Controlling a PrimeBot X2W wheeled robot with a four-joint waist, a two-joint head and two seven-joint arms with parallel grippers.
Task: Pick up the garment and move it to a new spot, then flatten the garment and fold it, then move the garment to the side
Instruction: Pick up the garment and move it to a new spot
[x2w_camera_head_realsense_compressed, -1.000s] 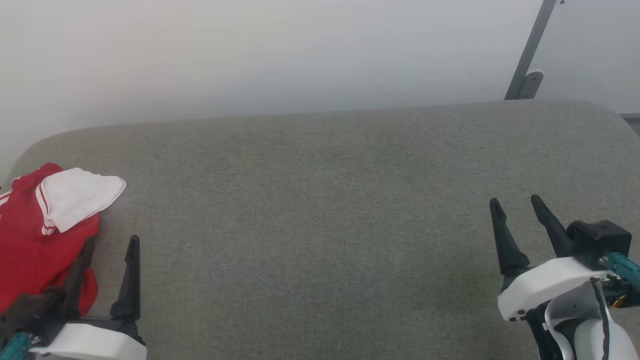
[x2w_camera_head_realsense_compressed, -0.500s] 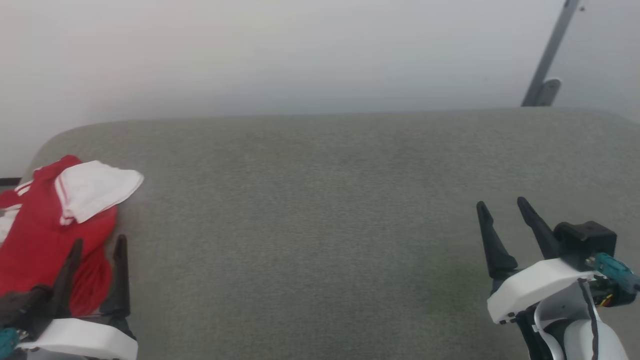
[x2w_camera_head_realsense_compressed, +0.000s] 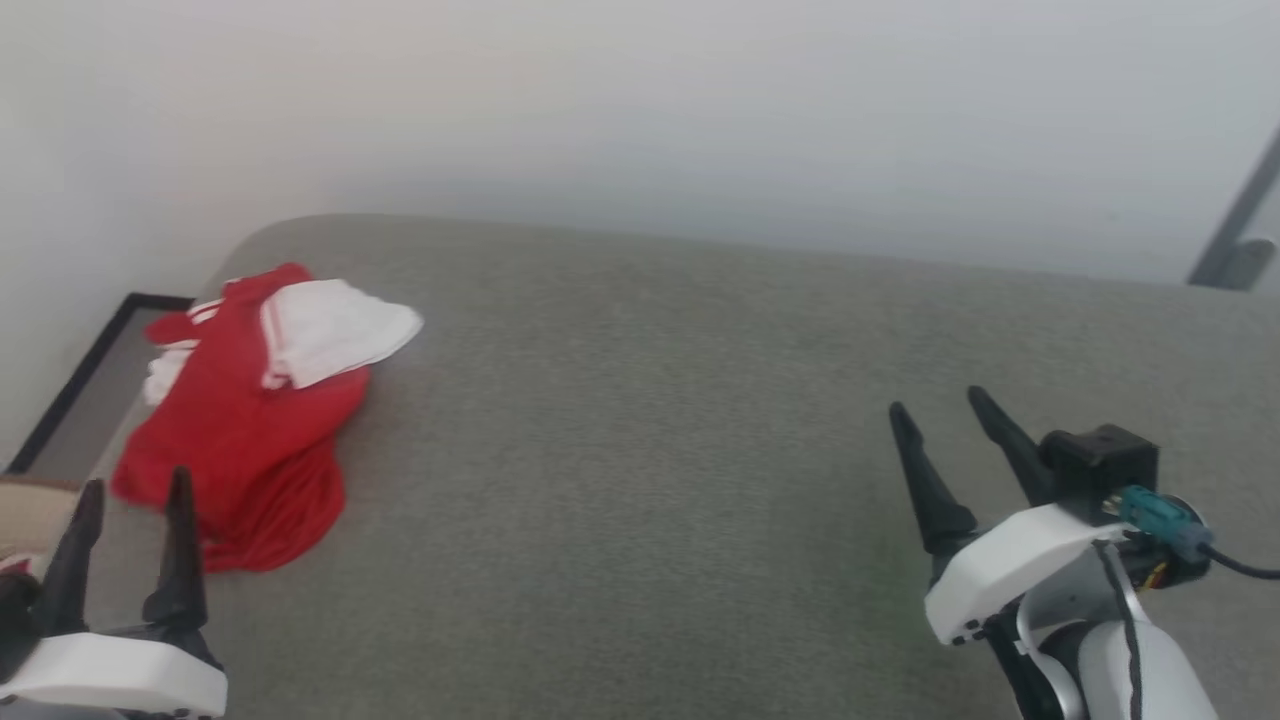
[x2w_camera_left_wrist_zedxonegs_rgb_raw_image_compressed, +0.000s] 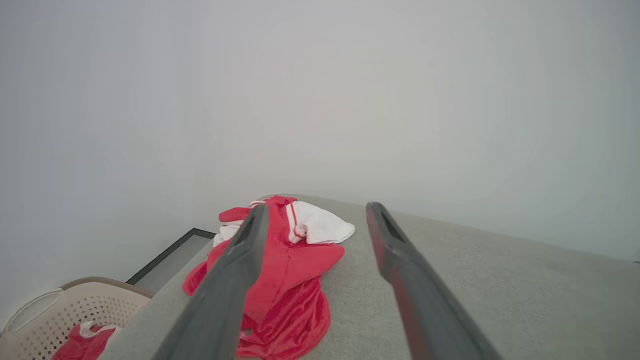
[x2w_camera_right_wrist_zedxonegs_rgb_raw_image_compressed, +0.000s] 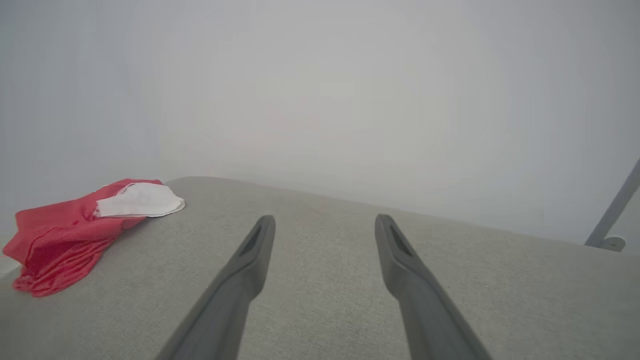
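Left gripper (x2w_camera_head_realsense_compressed: 136, 480) parted, empty, near garment (x2w_camera_head_realsense_compressed: 240, 440), right gripper (x2w_camera_head_realsense_compressed: 936, 400) parted, empty, well apart

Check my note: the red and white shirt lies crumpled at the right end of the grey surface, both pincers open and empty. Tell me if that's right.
Not right. The shirt lies crumpled at the left end of the grey surface, ahead of the left pincer, as the head view shows. The rest stands: it and the right pincer are both open and empty.
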